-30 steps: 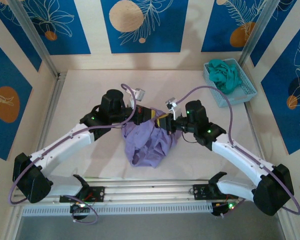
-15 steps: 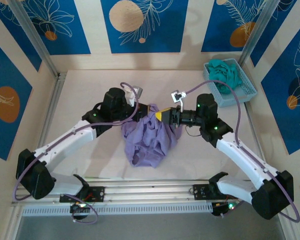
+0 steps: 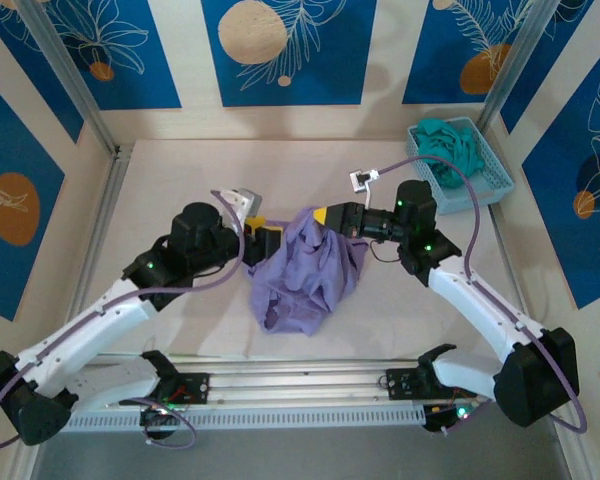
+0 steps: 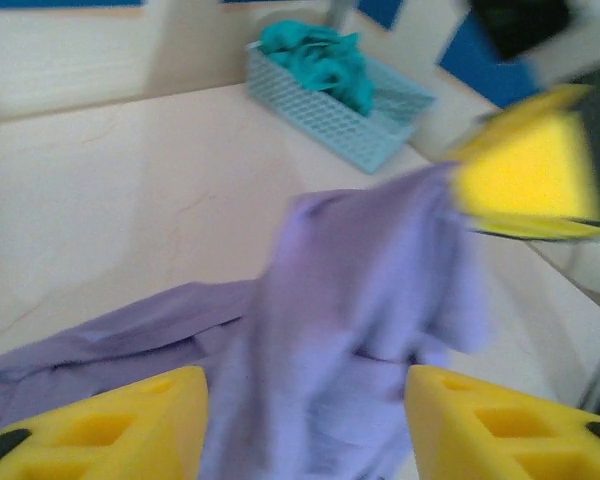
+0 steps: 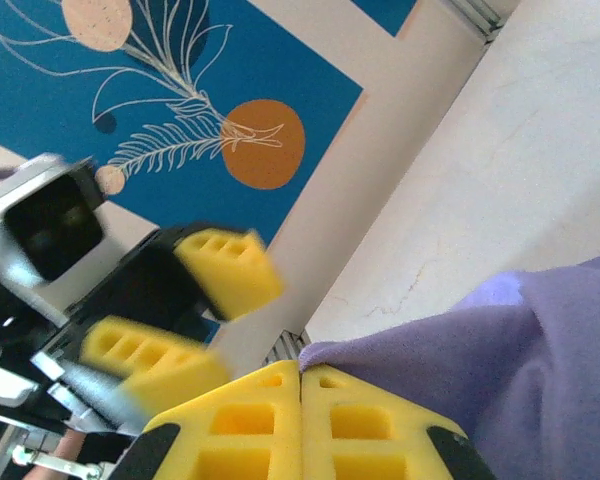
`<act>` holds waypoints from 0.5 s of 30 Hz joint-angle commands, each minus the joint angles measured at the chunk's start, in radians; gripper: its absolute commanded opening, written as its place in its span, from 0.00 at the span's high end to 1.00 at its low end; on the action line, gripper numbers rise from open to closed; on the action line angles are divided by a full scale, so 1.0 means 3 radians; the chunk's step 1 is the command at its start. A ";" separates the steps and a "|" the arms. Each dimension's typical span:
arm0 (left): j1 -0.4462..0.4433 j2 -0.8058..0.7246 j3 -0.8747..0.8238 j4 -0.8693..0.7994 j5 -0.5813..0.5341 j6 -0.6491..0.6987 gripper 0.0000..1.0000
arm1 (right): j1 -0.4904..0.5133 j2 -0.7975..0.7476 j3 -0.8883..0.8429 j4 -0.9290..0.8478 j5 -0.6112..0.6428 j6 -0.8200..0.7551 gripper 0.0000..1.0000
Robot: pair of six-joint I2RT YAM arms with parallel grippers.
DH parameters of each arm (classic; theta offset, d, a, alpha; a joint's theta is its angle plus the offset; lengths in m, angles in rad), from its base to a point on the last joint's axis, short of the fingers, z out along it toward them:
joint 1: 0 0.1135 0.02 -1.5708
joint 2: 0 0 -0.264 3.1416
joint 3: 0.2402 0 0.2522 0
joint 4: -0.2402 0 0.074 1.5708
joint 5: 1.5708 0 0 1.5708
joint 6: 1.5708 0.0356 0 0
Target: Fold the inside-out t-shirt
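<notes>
The lavender inside-out t-shirt (image 3: 305,275) lies bunched at the table's middle, with its top pulled up into a peak. My right gripper (image 3: 318,215) is shut on that peak; in the right wrist view a fold of the t-shirt (image 5: 500,370) is pinched between the closed yellow pads of the right gripper (image 5: 300,400). My left gripper (image 3: 268,238) stands open just left of the cloth. In the left wrist view the t-shirt (image 4: 360,300) hangs beyond the spread fingers of the left gripper (image 4: 305,440), apart from them. The left gripper (image 5: 185,315) also shows open in the right wrist view.
A light blue basket (image 3: 490,185) holding a teal garment (image 3: 450,150) sits at the back right, also seen as the basket (image 4: 380,135) in the left wrist view. Bare table lies to the left and behind the shirt. Metal rails run along the near edge.
My left gripper has opened, let go of the t-shirt and drawn back to the left. The right gripper keeps its hold and has lifted the peak slightly towards the back.
</notes>
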 commanded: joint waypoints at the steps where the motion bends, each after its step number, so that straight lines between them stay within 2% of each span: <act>1: -0.0200 0.0089 -0.0013 0.0213 0.0356 0.0005 0.51 | -0.0019 -0.0004 0.0020 0.0082 0.0101 0.0213 1.00; 7: -0.0284 0.0529 0.0207 0.0438 0.0573 -0.0198 0.55 | -0.0019 -0.0009 0.0005 0.0107 0.0136 0.0285 1.00; 15: -0.0279 0.0817 0.0327 0.0487 0.0445 -0.0222 0.61 | -0.0016 -0.0040 -0.0016 0.0107 0.0137 0.0280 1.00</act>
